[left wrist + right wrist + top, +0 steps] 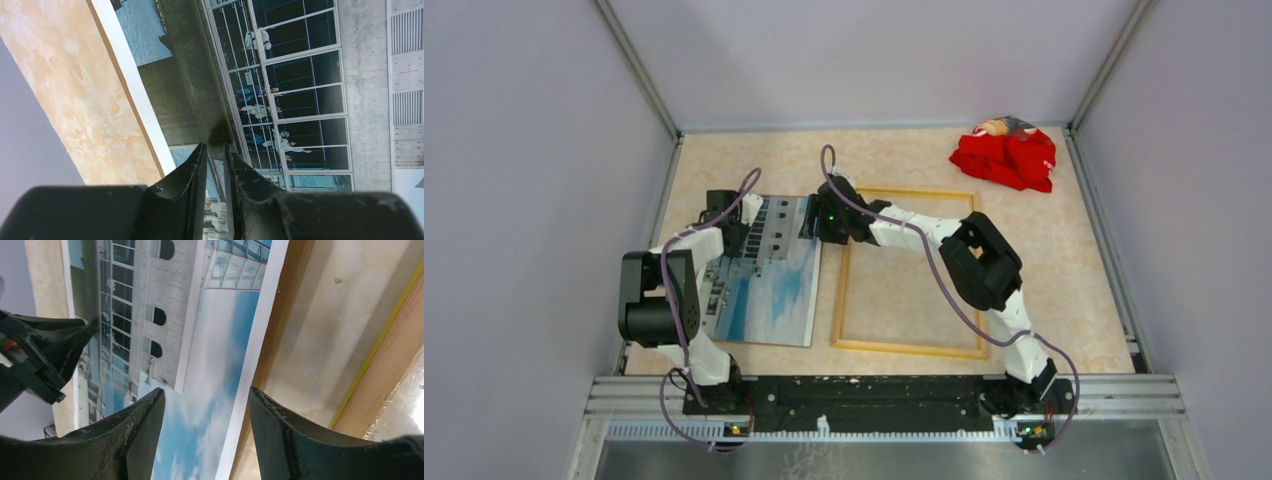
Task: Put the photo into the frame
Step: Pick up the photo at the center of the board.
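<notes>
Your right gripper (206,390) hangs released above the photo (774,290) beside the frame (911,349); left gripper (215,146) nearly clenched, hold on it unclear.

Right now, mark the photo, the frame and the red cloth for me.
the photo (774,290): top view, on its blue sky area.
the frame (909,348): top view, on its near rail.
the red cloth (1009,158): top view, on the middle of the heap.
</notes>
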You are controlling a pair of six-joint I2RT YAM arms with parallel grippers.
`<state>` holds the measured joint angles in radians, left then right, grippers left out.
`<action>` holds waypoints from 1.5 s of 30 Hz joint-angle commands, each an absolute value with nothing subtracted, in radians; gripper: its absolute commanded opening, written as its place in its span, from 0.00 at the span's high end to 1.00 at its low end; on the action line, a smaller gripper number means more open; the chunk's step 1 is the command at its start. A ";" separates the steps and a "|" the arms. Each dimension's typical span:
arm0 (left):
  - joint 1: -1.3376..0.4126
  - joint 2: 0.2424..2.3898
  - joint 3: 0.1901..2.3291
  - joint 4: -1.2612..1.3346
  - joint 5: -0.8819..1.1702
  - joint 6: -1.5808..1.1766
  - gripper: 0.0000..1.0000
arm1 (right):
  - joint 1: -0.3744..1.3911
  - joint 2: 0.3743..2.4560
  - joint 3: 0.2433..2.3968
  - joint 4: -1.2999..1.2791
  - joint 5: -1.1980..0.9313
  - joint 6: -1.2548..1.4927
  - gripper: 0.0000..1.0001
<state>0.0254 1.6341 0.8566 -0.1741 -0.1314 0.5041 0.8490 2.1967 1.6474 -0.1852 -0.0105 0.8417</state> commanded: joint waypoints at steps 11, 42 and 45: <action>0.023 1.671 0.819 -0.253 -0.061 0.478 0.75 | 0.819 2.082 1.432 0.283 -0.242 1.000 0.40; 0.198 1.562 1.189 -0.638 0.217 0.494 0.21 | 0.605 1.394 1.452 -0.569 -0.079 0.517 1.00; 0.198 1.570 1.186 -0.631 0.227 0.486 0.22 | 0.595 1.271 1.579 -0.840 0.109 0.417 1.00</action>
<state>0.2001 1.5837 1.1687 -0.6098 0.1867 0.4927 0.5919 1.4349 1.4311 -0.3996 -0.1081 0.6201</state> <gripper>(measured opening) 0.785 0.004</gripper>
